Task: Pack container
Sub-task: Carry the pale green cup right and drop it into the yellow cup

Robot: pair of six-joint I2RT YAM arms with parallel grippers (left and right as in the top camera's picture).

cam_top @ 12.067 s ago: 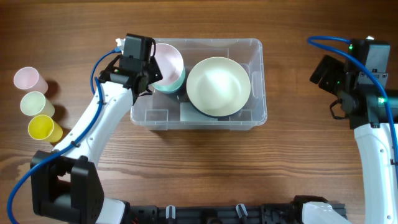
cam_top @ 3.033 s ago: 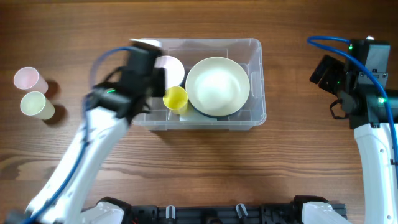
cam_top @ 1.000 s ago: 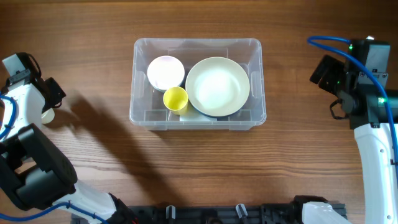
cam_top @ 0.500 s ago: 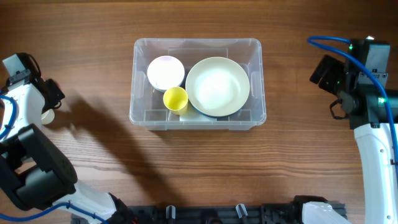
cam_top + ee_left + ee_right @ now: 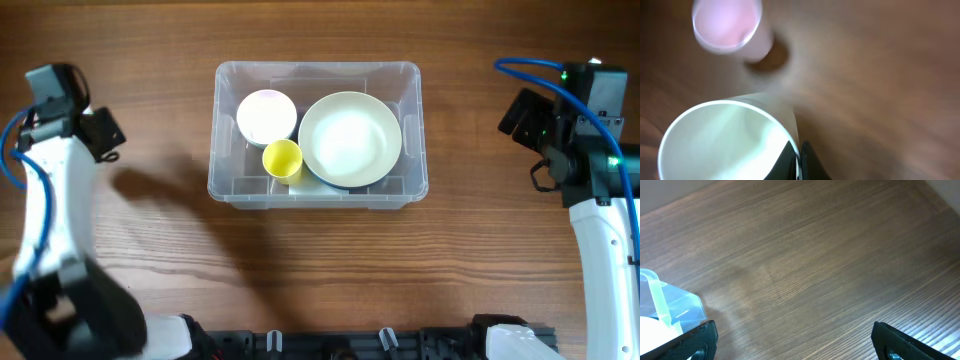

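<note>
Overhead, your brown wooden table point(image 5: 320, 270) carries the large clear plastic rectangular container point(image 5: 318, 68) at its centre, holding a wide pale green bowl point(image 5: 350, 138), a small pinkish bowl point(image 5: 266, 115) and a yellow plastic cup point(image 5: 282, 158). In your left wrist view, the left claw point(image 5: 799, 162) pinches the rim of a pale green cup point(image 5: 725, 140), with a pink cup point(image 5: 727, 25) beyond. In your right wrist view, the right claw point(image 5: 792, 332) gapes wide, holding nothing.

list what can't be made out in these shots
Overhead: the left arm hides the two cups outside the container.
Left wrist: pale green cup blurred, cut off by the bottom edge; pink cup blurred, clipped at the top.
Overhead: the large bowl covers whatever lies beneath it.
Right wrist: only a container corner shows, at the left edge.
</note>
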